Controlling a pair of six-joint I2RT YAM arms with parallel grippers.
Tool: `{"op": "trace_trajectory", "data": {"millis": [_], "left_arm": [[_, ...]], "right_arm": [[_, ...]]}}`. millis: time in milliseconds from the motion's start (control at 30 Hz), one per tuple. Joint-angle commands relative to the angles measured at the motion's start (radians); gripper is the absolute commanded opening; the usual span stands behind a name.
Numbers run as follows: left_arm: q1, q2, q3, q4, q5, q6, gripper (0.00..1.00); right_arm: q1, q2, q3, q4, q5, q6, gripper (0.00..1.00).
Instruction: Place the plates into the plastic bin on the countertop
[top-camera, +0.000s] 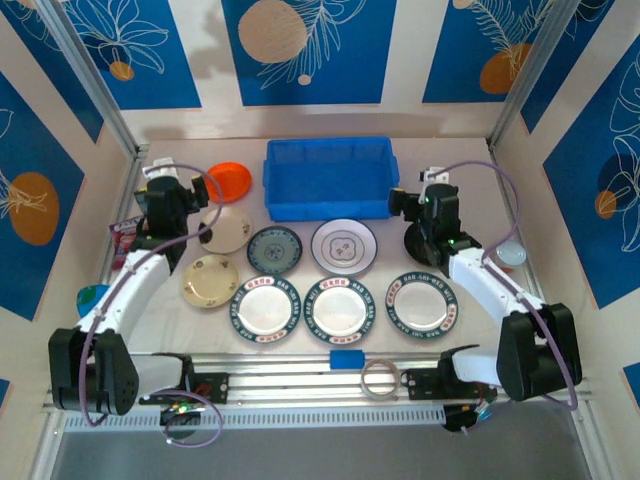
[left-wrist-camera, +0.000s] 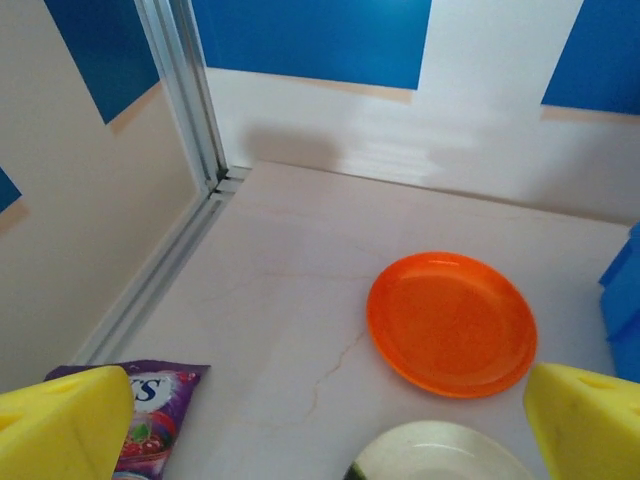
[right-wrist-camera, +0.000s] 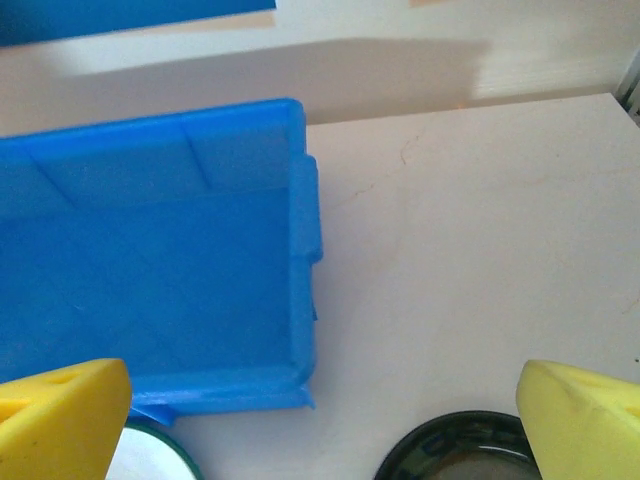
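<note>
The blue plastic bin (top-camera: 328, 178) stands empty at the back middle of the countertop (top-camera: 470, 165). In front of it lie a dark teal plate (top-camera: 274, 250), a white grey-patterned plate (top-camera: 344, 246) and three white plates with green-and-red rims (top-camera: 338, 310). An orange plate (top-camera: 230, 181) and two cream plates (top-camera: 210, 280) lie on the left. My left gripper (top-camera: 172, 196) hovers open near the orange plate (left-wrist-camera: 450, 322), with nothing between its yellow fingers (left-wrist-camera: 60, 420). My right gripper (top-camera: 425, 208) is open over a black plate (right-wrist-camera: 460, 450), beside the bin's right end (right-wrist-camera: 300, 250).
A pink snack packet (left-wrist-camera: 150, 410) lies by the left rail (left-wrist-camera: 170, 270). A clear tape ring (top-camera: 380, 379) and a small blue block (top-camera: 346, 358) sit at the near edge. A pale round object (top-camera: 510, 253) is at the right wall.
</note>
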Motion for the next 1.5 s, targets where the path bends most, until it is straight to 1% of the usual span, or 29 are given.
{"op": "trace_trajectory", "data": {"millis": [0, 100, 200, 333, 433, 567, 633, 733, 767, 800, 900, 967, 1100, 1467], "left_arm": [[-0.006, 0.020, 0.118, -0.285, 0.067, -0.097, 1.00], [-0.006, 0.041, 0.176, -0.325, 0.127, -0.124, 1.00], [-0.003, 0.076, 0.243, -0.351, 0.164, -0.143, 1.00], [0.009, 0.167, 0.344, -0.380, 0.225, -0.155, 0.93], [0.035, 0.237, 0.386, -0.354, 0.274, -0.178, 0.89], [0.109, 0.341, 0.433, -0.294, 0.396, -0.249, 0.78], [0.150, 0.410, 0.464, -0.264, 0.472, -0.291, 0.73], [0.196, 0.512, 0.513, -0.220, 0.588, -0.335, 0.60], [0.208, 0.549, 0.528, -0.206, 0.632, -0.338, 0.52], [0.217, 0.587, 0.555, -0.209, 0.658, -0.342, 0.50], [0.229, 0.669, 0.608, -0.237, 0.662, -0.339, 0.50], [0.229, 0.705, 0.626, -0.247, 0.652, -0.325, 0.51], [0.237, 0.761, 0.642, -0.253, 0.637, -0.310, 0.51], [0.256, 0.842, 0.604, -0.207, 0.640, -0.320, 0.39]], "right_arm": [[0.076, 0.023, 0.149, -0.265, 0.098, 0.104, 0.99], [0.162, 0.081, 0.268, -0.359, 0.074, 0.090, 0.99], [0.217, 0.131, 0.379, -0.435, -0.018, 0.091, 1.00], [0.227, 0.213, 0.521, -0.518, -0.178, 0.134, 0.95], [0.224, 0.256, 0.592, -0.532, -0.273, 0.150, 0.92], [0.200, 0.312, 0.673, -0.551, -0.391, 0.169, 0.88], [0.194, 0.342, 0.711, -0.559, -0.432, 0.164, 0.89], [0.191, 0.372, 0.744, -0.566, -0.448, 0.155, 0.91], [0.190, 0.379, 0.747, -0.563, -0.448, 0.153, 0.92], [0.188, 0.387, 0.746, -0.557, -0.450, 0.153, 0.93], [0.179, 0.411, 0.745, -0.551, -0.461, 0.177, 0.93], [0.171, 0.422, 0.735, -0.543, -0.474, 0.197, 0.93], [0.160, 0.442, 0.739, -0.552, -0.478, 0.211, 0.92], [0.157, 0.473, 0.761, -0.575, -0.466, 0.218, 0.92]]}}
